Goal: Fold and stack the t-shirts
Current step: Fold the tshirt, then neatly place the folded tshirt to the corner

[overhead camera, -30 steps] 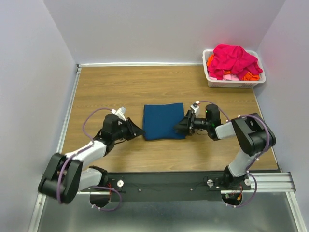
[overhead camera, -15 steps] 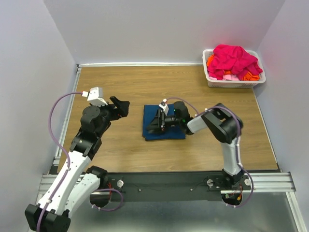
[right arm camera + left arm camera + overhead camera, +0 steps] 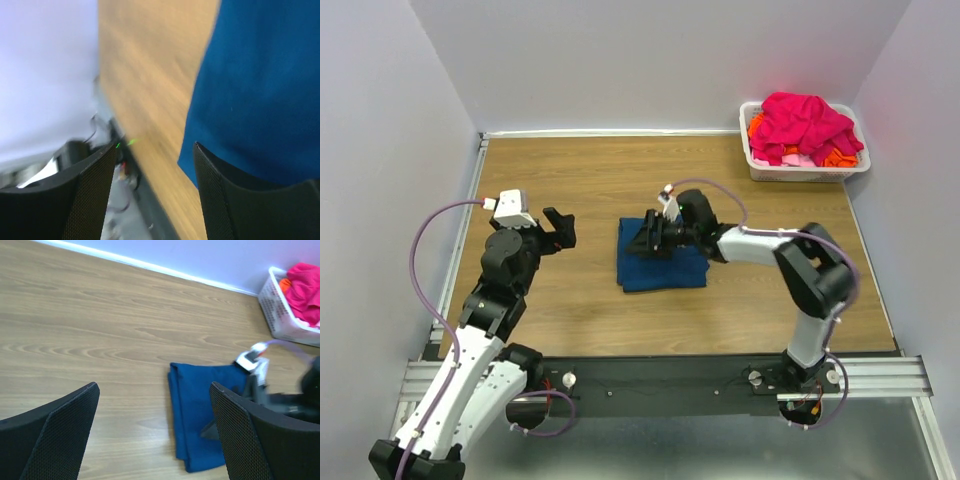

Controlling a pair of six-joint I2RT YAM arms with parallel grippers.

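A dark blue t-shirt (image 3: 665, 270) lies folded into a rectangle on the wooden table (image 3: 590, 180). My right gripper (image 3: 645, 238) hovers low over the fold's far half and points left. Its jaws are open with nothing between them, and the right wrist view shows the blue t-shirt (image 3: 260, 90) under one finger (image 3: 240, 200). My left gripper (image 3: 558, 228) is raised to the left of the fold, wide open and empty. From the left wrist the blue t-shirt (image 3: 205, 410) lies ahead, with the right gripper (image 3: 255, 385) over it. Pink t-shirts (image 3: 803, 122) and orange ones (image 3: 837, 156) fill the basket.
The white plastic basket (image 3: 790, 172) stands at the table's far right corner, against the wall. A white rail (image 3: 610, 132) runs along the table's far edge. The arms' mounting bar (image 3: 670, 380) runs along the near edge.
My left gripper opened and drew back up and to the left. My right gripper swept left from the fold's right edge to over its far half.
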